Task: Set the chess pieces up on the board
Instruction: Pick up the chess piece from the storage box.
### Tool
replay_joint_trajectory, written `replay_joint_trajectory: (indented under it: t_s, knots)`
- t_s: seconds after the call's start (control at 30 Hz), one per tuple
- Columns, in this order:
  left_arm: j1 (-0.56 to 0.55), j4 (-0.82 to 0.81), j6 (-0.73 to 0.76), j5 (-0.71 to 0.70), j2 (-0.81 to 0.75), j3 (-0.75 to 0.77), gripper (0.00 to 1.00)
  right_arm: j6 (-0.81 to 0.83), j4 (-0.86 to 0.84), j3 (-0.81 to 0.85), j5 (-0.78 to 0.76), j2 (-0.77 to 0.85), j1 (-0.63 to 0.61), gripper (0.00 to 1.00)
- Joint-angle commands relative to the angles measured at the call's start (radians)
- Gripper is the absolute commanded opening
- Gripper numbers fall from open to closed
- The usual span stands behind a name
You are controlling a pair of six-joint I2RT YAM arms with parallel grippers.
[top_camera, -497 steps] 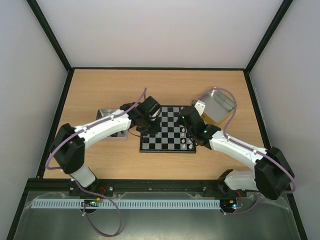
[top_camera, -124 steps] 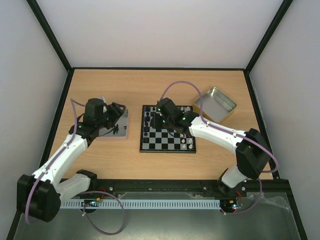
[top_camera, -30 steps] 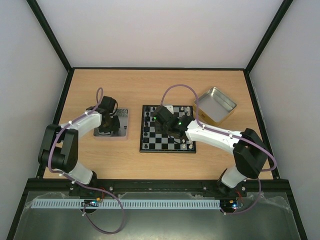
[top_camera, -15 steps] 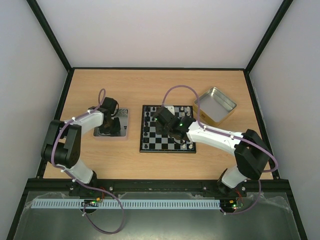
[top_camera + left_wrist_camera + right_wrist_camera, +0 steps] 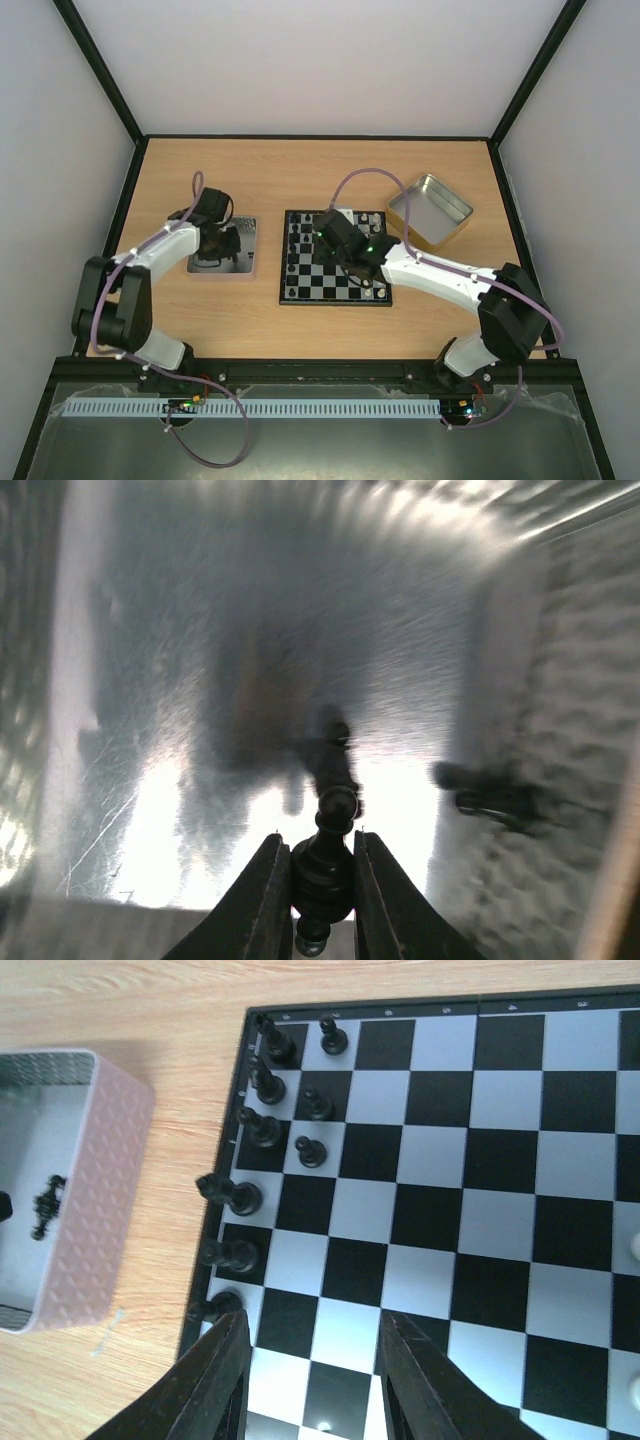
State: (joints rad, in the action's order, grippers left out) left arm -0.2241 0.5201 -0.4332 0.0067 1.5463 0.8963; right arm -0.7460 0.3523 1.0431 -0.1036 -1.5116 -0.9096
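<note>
Left gripper point(image 5: 320, 852) pinches a tiny black chess piece point(image 5: 336, 805) at its middle; probably light, hard, slippery. Right gripper point(image 5: 312, 1345) is half-open, empty.

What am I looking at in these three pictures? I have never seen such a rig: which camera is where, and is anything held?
These are two robot arms bolted at the near edge of a wooden table. The wide picture looks down from above; the other two come from wrist cameras, each showing its own fingers. On the table lie a small chessboard, a shiny metal tray left of it and a tin to the right. The left gripper, inside the tray, is shut on a black chess piece; another black piece lies nearby. The right gripper hovers open and empty over the chessboard, where black pieces line one edge.
</note>
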Motion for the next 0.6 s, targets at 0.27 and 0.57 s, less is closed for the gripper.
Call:
replay_joint_trajectory:
  t_s: [0.27,0.57]
  knots:
    - [-0.033,-0.104,0.174,0.420,-0.263,0.099,0.12,-0.011,-0.317,-0.068,0.493,0.103,0.187,0.41]
    - [-0.104,-0.285,0.247,0.722,-0.352,0.098,0.14,-0.015,-0.517,-0.026,0.746,0.135,0.198,0.52]
